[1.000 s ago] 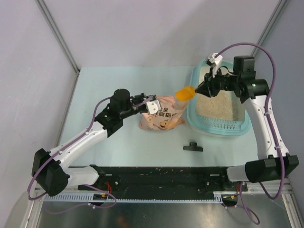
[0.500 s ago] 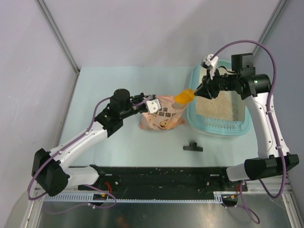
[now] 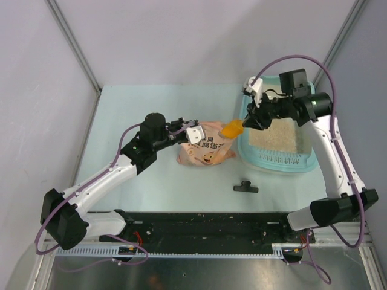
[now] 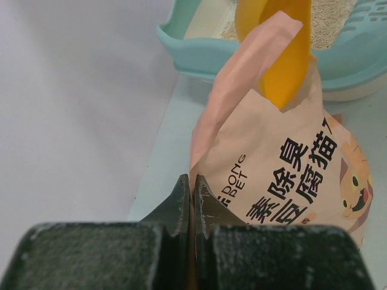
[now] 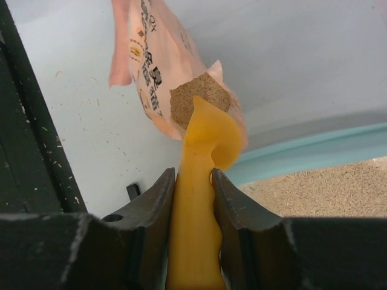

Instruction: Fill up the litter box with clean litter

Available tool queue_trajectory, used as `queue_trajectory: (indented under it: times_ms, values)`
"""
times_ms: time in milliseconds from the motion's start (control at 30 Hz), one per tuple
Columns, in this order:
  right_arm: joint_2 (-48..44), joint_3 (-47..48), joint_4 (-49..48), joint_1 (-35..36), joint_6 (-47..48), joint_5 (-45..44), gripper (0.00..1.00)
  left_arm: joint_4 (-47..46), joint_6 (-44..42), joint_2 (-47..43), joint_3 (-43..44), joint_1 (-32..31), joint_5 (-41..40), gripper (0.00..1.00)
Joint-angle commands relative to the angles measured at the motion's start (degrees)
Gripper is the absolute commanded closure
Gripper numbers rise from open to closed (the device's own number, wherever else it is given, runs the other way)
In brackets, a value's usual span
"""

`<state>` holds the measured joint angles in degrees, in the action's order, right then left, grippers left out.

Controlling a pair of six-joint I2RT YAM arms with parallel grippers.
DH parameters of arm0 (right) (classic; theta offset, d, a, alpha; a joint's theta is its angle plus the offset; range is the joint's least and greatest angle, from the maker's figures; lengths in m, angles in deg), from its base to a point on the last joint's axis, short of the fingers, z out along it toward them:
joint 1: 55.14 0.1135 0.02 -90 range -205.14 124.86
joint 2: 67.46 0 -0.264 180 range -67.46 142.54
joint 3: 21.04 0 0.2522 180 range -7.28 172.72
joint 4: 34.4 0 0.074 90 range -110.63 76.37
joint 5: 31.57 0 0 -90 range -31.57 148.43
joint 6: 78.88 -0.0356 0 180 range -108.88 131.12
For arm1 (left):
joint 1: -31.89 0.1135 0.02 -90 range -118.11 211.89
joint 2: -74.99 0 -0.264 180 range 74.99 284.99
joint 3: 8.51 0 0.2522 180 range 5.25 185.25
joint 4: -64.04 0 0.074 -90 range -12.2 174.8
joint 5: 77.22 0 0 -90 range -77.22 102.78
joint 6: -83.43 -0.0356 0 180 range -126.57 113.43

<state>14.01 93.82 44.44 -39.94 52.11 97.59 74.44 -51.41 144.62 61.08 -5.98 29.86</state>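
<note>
The light-teal litter box (image 3: 309,162) stands at the right with pale beige clean litter (image 3: 275,136) on its floor; its rim also shows in the left wrist view (image 4: 205,57) and the right wrist view (image 5: 314,151). My right gripper (image 3: 249,121) is shut on the handle of the orange scoop (image 3: 233,128), whose bowl (image 5: 208,139) hangs at the open mouth of the pink-orange bag (image 3: 204,150). My left gripper (image 3: 192,135) is shut on the bag's edge (image 4: 199,163), holding the mouth up. Litter shows inside the bag (image 5: 187,99).
A small black clip (image 3: 245,186) lies on the table in front of the bag. The black rail (image 3: 205,225) with the arm bases runs along the near edge. Grey walls enclose the back and sides.
My right gripper has moved a little left and toward the front with the scoop, which was already at the bag's mouth. The left arm and bag have not moved.
</note>
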Motion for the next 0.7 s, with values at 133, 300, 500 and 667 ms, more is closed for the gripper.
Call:
queue_trajectory:
  times_ms: [133, 300, 500, 667]
  values:
    - [9.0, 3.2, -3.7, 6.1, -2.2, -8.6, 1.00, -6.5, 2.9, -3.1, 3.2, -0.1, 0.3, 1.00]
    - [9.6, 0.9, -12.3, 7.0, -20.7, -15.1, 1.00, -6.2, 4.9, -4.1, 3.2, -0.1, -0.2, 1.00]
    - [9.6, -0.5, -16.0, 11.9, -31.2, -31.9, 1.00, -2.5, 8.2, -6.3, 5.9, -0.2, 1.4, 1.00]
    - [12.0, -4.6, -15.3, 13.4, -40.0, -34.4, 1.00, -2.4, 11.7, -6.3, 5.7, -1.2, 3.7, 1.00]
